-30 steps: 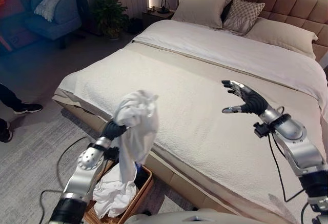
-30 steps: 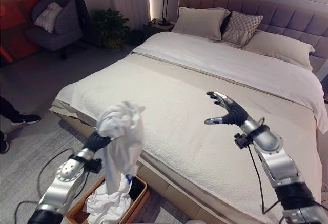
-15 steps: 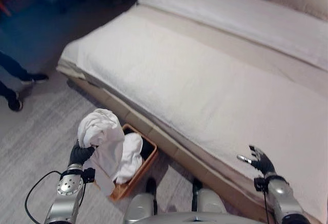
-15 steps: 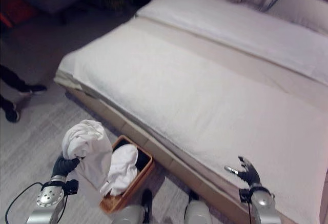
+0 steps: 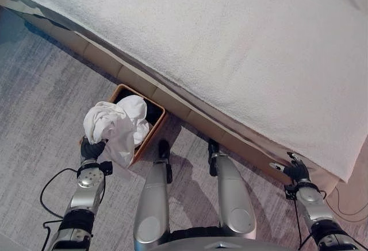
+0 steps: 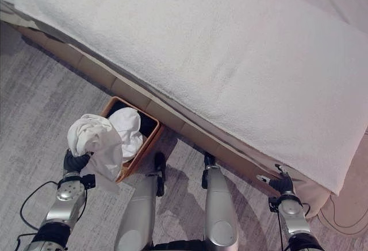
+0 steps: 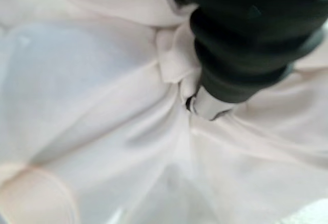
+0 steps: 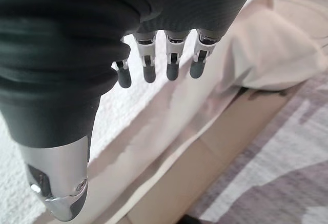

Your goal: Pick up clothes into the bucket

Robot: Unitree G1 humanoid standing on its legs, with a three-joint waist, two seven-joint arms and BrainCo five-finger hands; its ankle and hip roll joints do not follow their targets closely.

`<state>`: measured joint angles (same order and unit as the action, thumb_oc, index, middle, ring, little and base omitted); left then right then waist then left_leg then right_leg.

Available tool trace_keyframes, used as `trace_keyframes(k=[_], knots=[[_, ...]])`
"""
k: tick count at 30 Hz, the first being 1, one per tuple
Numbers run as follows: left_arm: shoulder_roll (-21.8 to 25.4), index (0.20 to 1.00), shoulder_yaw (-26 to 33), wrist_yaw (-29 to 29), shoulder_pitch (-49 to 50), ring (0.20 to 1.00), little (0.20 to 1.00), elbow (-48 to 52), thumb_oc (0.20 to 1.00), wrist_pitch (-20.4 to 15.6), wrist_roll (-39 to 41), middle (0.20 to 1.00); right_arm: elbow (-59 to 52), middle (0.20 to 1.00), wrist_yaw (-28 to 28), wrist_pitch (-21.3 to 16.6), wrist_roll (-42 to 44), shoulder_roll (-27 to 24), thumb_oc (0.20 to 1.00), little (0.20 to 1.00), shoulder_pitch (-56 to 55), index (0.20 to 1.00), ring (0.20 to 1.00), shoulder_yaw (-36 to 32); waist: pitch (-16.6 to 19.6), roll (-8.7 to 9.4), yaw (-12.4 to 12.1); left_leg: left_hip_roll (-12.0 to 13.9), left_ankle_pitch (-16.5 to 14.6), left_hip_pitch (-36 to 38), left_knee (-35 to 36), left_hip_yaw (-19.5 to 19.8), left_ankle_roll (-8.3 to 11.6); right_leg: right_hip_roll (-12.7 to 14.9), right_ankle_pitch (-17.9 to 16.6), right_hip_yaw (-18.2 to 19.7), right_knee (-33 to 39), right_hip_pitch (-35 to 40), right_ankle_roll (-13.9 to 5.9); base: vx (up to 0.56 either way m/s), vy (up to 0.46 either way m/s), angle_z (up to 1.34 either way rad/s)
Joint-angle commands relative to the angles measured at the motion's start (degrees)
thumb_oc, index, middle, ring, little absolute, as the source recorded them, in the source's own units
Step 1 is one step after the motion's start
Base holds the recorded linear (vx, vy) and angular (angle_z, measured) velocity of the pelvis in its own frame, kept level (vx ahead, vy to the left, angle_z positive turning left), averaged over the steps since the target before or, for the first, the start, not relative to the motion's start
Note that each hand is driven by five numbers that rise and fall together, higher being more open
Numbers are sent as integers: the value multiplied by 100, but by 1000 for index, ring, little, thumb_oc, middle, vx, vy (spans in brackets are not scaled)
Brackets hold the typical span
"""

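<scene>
We see the left hand [image 5: 91, 147] clenched on a bunched white cloth garment [image 5: 109, 126], held over the woven brown rectangular basket [image 5: 154, 126] at nine o'clock. More white clothing [image 5: 135, 108] lies inside. The right hand [image 5: 296, 170], at four o'clock beside the bed's white textured cover [image 5: 230, 38], has its fingers [image 8: 172, 66] straight and apart.

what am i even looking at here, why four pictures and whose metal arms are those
They belong to a two-legged robot tidying clothes. Two pictures come from cameras in its head, looking down; the other two come from a camera on each wrist. Its left hand grips a bundle of white clothes and holds it at the near edge of a brown basket that stands on the grey carpet beside the bed. More white cloth already lies in the basket. The left wrist picture shows that same bundle from very close. The right hand holds nothing, its fingers relaxed, by the bed's lower edge.
</scene>
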<state>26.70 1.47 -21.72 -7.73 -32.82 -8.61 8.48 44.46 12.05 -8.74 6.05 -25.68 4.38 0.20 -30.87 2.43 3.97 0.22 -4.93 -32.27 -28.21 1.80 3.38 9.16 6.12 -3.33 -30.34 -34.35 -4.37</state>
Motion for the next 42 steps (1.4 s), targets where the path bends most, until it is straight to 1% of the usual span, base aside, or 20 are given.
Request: trace_keyframes(k=[1,2,3,5,6,7,8,9,14,17,24,25,26,27,31,36,42], knots=[[487,200,202,-541,61,200,200,33,200,-244,-238,200,-150,1000,238,-317,381,-242,1000,1000,-91,1000,1000,203,108,98,81,-109,-236,-406,-595,155,-173,159,-88,-1,-21,-27,-177,-36,32,2],[587,200,178,-574,40,200,200,-28,200,-213,-331,200,-184,1000,270,-336,418,-240,1000,1000,-100,1000,1000,225,108,99,95,-108,-291,-579,-767,145,-184,168,-32,23,-180,-199,-154,0,0,0],[748,200,126,-664,-45,200,200,-101,200,-157,-445,200,-198,1000,305,-360,399,-264,1000,1000,-100,1000,1000,307,108,96,133,-108,-372,-924,-1032,156,-199,181,44,54,-442,-530,-127,-29,30,-4],[799,200,108,-689,-33,200,200,-9,200,-126,-501,200,-243,1000,318,-359,393,-281,1000,1000,-104,1000,1000,318,108,96,139,-110,-403,-1046,-1127,168,-206,187,82,66,-540,-646,-116,-10,14,-2],[908,200,97,-735,-55,200,200,2,200,-58,-633,200,-261,1000,328,-364,385,-309,1000,1000,-119,1000,1000,341,108,103,152,-111,-433,-1193,-1236,186,-209,187,105,73,-622,-774,-107,75,11,0],[1060,200,71,-813,4,200,200,45,200,35,-849,200,-292,1000,343,-360,369,-352,1000,1000,-175,1000,1000,366,108,100,152,-91,-661,-1195,-1383,199,-194,178,311,90,-819,-807,-134,71,6,2],[1295,200,54,-912,-83,200,200,-29,200,148,-1047,200,-347,1000,352,-355,362,-403,1000,1000,-159,1000,1000,421,108,128,154,-74,-707,-1427,-1534,224,-195,154,365,104,-942,-1030,-124,74,8,4],[1296,200,56,-912,-84,200,200,-25,200,153,-1049,200,-347,1000,353,-354,362,-401,1000,1000,-156,1000,1000,419,108,127,154,-73,-711,-1435,-1543,224,-195,153,367,104,-949,-1038,-123,-12,-6,4],[1713,200,-39,-1054,-347,200,200,-349,200,351,-1409,200,-372,1000,371,-381,509,-458,1000,1000,-107,1000,1000,520,108,205,147,-44,-743,-1788,-1708,264,-199,134,373,82,-1024,-1364,-131,0,-3,-3],[1872,200,-92,-1042,-374,200,200,-283,200,455,-1588,200,-398,1000,371,-381,546,-470,1000,1000,-101,1000,1000,560,108,221,139,-31,-778,-1909,-1780,275,-202,133,398,61,-1076,-1482,-134,5,-4,-3],[1907,200,-150,-1019,-515,200,200,-238,200,425,-1579,200,-318,1000,331,-385,604,-416,1000,1000,-48,1000,1000,659,108,255,134,-34,-792,-2066,-1801,306,-210,140,407,22,-1059,-1596,-131,0,3,3],[1915,376,-163,-1009,-547,376,376,-247,376,451,-1584,376,-324,1000,326,-380,598,-414,1000,1000,-24,1000,1000,684,108,272,139,-36,-789,-2069,-1773,308,-210,129,395,23,-1027,-1607,-132,3,11,5],[1916,570,-164,-1009,-549,570,570,-249,570,452,-1584,570,-323,1000,326,-380,598,-413,1000,1000,-22,1000,1000,684,108,274,139,-36,-787,-2069,-1771,307,-210,129,393,24,-1025,-1608,-132,0,11,3],[1941,1000,-180,-992,-589,1000,1000,-281,1000,477,-1585,1000,-314,1000,324,-378,597,-409,1000,1000,11,1000,1000,712,108,282,139,-29,-784,-2072,-1754,313,-208,127,379,23,-992,-1606,-135,0,0,0],[1961,1000,-174,-935,-642,1000,1000,-255,1000,590,-1629,1000,-279,1000,307,-338,587,-365,1000,1000,61,1000,1000,715,108,299,135,-18,-775,-2089,-1703,305,-208,127,332,13,-896,-1612,-148,0,0,0],[1970,1000,-87,-925,-594,1000,1000,-161,1000,620,-1681,1000,-254,1000,276,-313,561,-318,1000,1000,45,1000,1000,710,108,300,130,-12,-768,-2038,-1633,297,-210,123,316,28,-807,-1577,-156,0,0,0],[1861,1000,-8,-868,-515,1000,1000,-32,1000,643,-1666,1000,-263,1000,220,-277,517,-274,1000,1000,19,1000,1000,709,108,271,119,-41,-756,-1898,-1555,283,-216,117,326,47,-778,-1473,-149,0,0,0]])
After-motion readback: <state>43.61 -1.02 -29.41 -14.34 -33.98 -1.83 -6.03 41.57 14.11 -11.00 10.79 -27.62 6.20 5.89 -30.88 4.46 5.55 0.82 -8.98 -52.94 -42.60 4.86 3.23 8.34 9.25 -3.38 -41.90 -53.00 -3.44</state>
